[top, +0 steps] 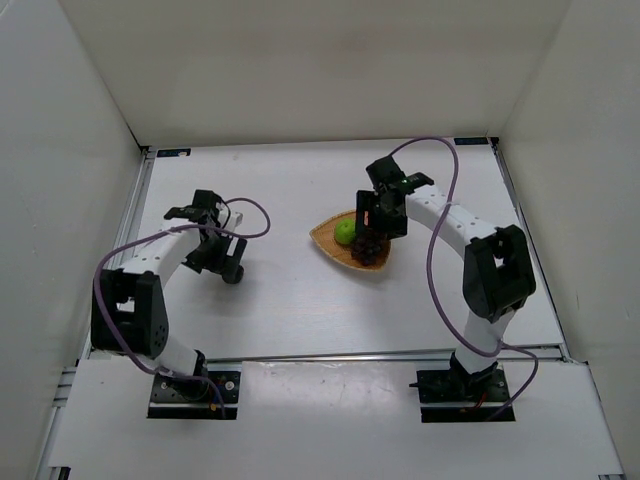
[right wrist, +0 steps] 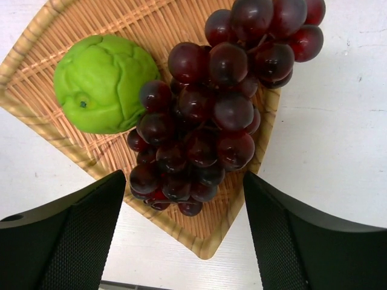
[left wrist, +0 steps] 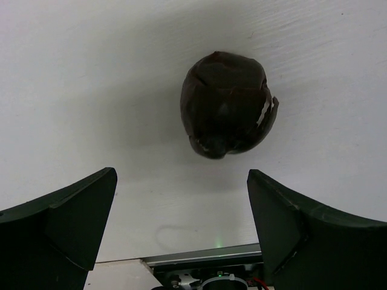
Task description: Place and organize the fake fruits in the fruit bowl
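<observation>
Grape bunch (right wrist: 217,109) apparently overhangs bowl (right wrist: 145,24), top cropped.

The bowl (right wrist: 121,24) is a shallow tan woven dish with a smooth, paler rim and a rounded triangular shape, and it lies flat on the white counter (left wrist: 91,90). Two fruits are in it. The apple (right wrist: 103,81) is bright green with a creased, lumpy skin, and it sits near one edge with its small dimple turned sideways. The grapes (right wrist: 205,121), a glossy dark red-purple bunch, lie lengthwise against the apple, touching it, and one end spills over the rim. The plum (left wrist: 227,106) is round and almost black, with a pale torn patch on one side. It rests alone on the counter, well apart from the bowl, over to the left.
</observation>
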You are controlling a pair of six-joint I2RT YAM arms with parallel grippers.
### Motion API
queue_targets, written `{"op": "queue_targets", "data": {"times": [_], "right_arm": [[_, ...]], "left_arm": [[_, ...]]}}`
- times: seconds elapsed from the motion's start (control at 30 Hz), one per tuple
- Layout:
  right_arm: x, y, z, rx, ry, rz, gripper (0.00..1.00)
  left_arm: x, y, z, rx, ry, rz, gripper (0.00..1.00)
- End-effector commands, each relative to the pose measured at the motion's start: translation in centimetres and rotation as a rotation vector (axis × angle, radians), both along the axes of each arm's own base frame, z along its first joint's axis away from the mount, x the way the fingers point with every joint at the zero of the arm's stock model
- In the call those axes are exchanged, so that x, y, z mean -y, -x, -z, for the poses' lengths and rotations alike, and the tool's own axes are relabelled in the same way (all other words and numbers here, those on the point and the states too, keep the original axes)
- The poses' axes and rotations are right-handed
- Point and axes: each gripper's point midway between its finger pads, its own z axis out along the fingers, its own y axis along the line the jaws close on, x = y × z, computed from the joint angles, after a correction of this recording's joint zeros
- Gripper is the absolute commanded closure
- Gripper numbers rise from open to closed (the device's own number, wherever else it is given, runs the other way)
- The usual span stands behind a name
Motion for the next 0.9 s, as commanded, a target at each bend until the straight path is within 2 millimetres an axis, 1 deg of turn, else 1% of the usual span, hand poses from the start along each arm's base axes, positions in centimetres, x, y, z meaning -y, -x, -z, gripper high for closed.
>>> {"op": "queue_targets", "data": {"times": [0.0, 0.03, 0.07, 0.1, 0.13, 0.17, 0.2, 0.23, 0.27, 0.3, 0.33, 0.37, 0.43, 0.47, 0.5, 0.53, 0.57, 0.6, 0.63, 0.67, 0.7, 0.73, 0.77, 0.8, 0.83, 0.87], "right_arm": [[-0.7, -0.9, -4.0, 0.092, -0.059, -0.004, 0.15], [-0.8, -0.8, -4.5, 0.101, -0.069, 0.004, 0.15], [-0.7, -0.7, -5.6, 0.127, -0.083, 0.004, 0.15], [-0.6, -0.5, -5.8, 0.131, -0.085, 0.003, 0.15], [-0.5, -0.3, -6.1, 0.136, -0.088, 0.003, 0.15], [-0.4, -0.2, -7.3, 0.161, -0.108, 0.013, 0.14], [-0.2, 0.2, -7.3, 0.161, -0.108, 0.013, 0.14], [0.0, 0.4, -7.5, 0.167, -0.107, 0.025, 0.14], [0.2, 0.7, -8.3, 0.185, -0.118, 0.025, 0.14], [0.5, 0.9, -8.2, 0.189, -0.108, 0.031, 0.14], [0.9, 1.0, -8.5, 0.2, -0.103, 0.048, 0.14], [1.0, 1.2, -9.6, 0.226, -0.118, 0.048, 0.14], [1.5, 1.8, -9.5, 0.228, -0.114, 0.061, 0.14], [1.6, 2.0, -10.4, 0.248, -0.131, 0.069, 0.14], [1.8, 2.5, -10.3, 0.241, -0.127, 0.069, 0.14], [2.3, 2.6, -10.3, 0.243, -0.126, 0.078, 0.14], [2.3, 2.7, -11.1, 0.259, -0.142, 0.086, 0.14], [2.6, 2.9, -11.1, 0.266, -0.137, 0.091, 0.14], [3.1, 2.9, -11.9, 0.285, -0.146, 0.103, 0.14], [3.2, 3.1, -11.9, 0.286, -0.147, 0.103, 0.14], [3.8, 3.2, -12.1, 0.289, -0.144, 0.126, 0.14], [4.4, 3.4, -12.6, 0.306, -0.151, 0.14, 0.14], [4.9, 3.6, -12.5, 0.303, -0.156, 0.162, 0.14], [5.7, 3.6, -12.6, 0.31, -0.156, 0.184, 0.14], [6.2, 3.8, -13.2, 0.324, -0.169, 0.203, 0.14], [6.6, 4.0, -13.2, 0.328, -0.169, 0.214, 0.14]], "left_arm": [[0.6, -1.8, 0.1, 0.033, -0.003, 0.033, 0.0], [0.9, -2.1, 0.1, 0.029, 0.015, 0.055, 0.0], [1.2, -2.7, 0.0, 0.035, 0.022, 0.068, 0.0], [1.1, -2.9, 0.6, 0.014, 0.016, 0.081, 0.0], [1.6, -3.0, 0.8, 0.005, 0.027, 0.093, 0.0], [1.7, -3.6, 0.7, 0.008, 0.025, 0.104, 0.0], [1.7, -3.5, 1.2, -0.008, 0.023, 0.104, 0.0], [2.0, -3.8, 1.6, -0.022, 0.022, 0.113, 0.03], [2.3, -4.1, 1.7, -0.023, 0.033, 0.125, 0.05], [2.4, -4.0, 2.0, -0.035, 0.041, 0.127, 0.08], [2.4, -4.2, 2.4, -0.047, 0.04, 0.126, 0.15], [2.7, -4.1, 2.4, -0.047, 0.039, 0.135, 0.26], [2.9, -4.3, 2.6, -0.052, 0.047, 0.147, 0.37], [2.9, -4.2, 2.8, -0.061, 0.047, 0.146, 0.42], [2.9, -4.6, 2.6, -0.05, 0.045, 0.159, 0.54], [3.2, -4.6, 2.6, -0.05, 0.045, 0.168, 0.6], [3.2, -4.6, 2.6, -0.05, 0.045, 0.168, 0.64], [3.6, -4.9, 2.3, -0.038, 0.046, 0.18, 0.69], [3.6, -4.9, 2.3, -0.038, 0.046, 0.18, 0.76], [3.9, -5.1, 1.8, -0.034, 0.031, 0.192, 0.77], [4.7, -5.6, 0.6, -0.009, 0.022, 0.218, 0.77], [5.5, -6.1, 0.0, 0.012, 0.025, 0.236, 0.77], [6.2, -6.5, -0.9, 0.039, 0.02, 0.257, 0.77], [8.1, -6.8, -1.7, 0.066, 0.026, 0.306, 0.77], [9.5, -8.3, -3.7, 0.132, 0.039, 0.331, 0.77], [10.7, -8.9, -3.5, 0.131, 0.04, 0.355, 0.77]]}}
